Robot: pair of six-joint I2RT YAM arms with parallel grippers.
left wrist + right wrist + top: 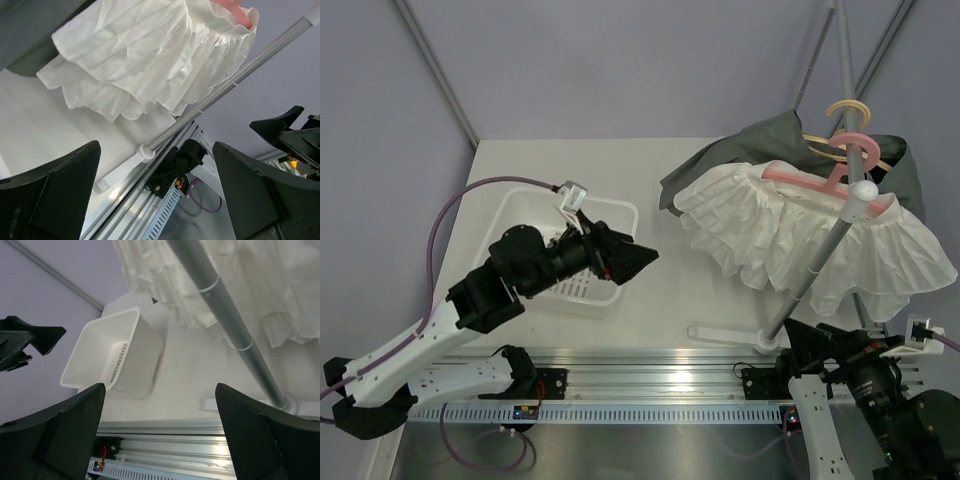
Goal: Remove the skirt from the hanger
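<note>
White skirt (800, 235) hangs on a pink hanger (820, 180) at far right. Both claws gape empty: right gripper (810, 342) sits just beneath its hem (nearer), left gripper (638, 256) faces it from well apart.

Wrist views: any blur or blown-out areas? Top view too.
Left wrist: skirt crisp, folds readable; fingers dark, detail lost. Right wrist: skirt washed out and soft, pole slightly soft, basket sharp. Top external: even light, mild glare on rail.

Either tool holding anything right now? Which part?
Nothing held. Left tool and right tool both open and empty; skirt hangs on the pink hanger, untouched.
</note>
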